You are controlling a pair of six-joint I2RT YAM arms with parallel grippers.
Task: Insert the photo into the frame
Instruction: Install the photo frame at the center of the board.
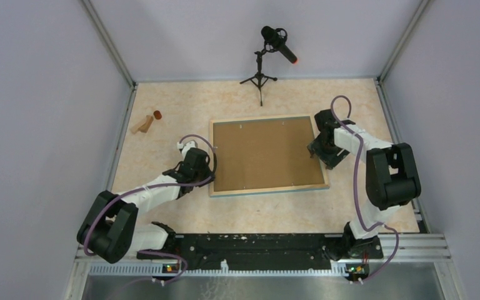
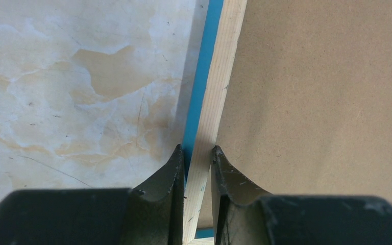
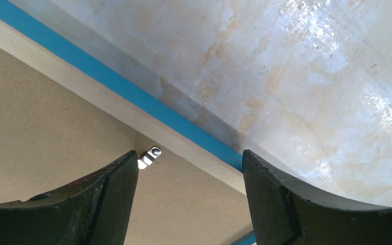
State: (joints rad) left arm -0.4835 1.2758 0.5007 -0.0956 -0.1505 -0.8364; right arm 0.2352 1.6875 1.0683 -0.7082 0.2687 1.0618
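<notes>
The frame [image 1: 269, 189] lies face down in the middle of the table, its light wood rail and blue edge showing. A plain brown backing board [image 1: 265, 153] fills it. The photo is hidden. My left gripper [image 1: 211, 156] is shut on the frame's left rail [image 2: 217, 87], one finger on the outer blue side and one on the board side [image 2: 196, 150]. My right gripper [image 1: 317, 150] is open and straddles the frame's right rail [image 3: 107, 97], holding nothing [image 3: 189, 158]. A small metal clip [image 3: 149, 155] sits on the board [image 3: 41, 132] by its left finger.
A microphone on a small tripod [image 1: 262, 69] stands at the back of the table. A wooden piece [image 1: 142, 124] and a small red-brown object [image 1: 157, 114] lie at the far left. Grey walls close in the table on three sides.
</notes>
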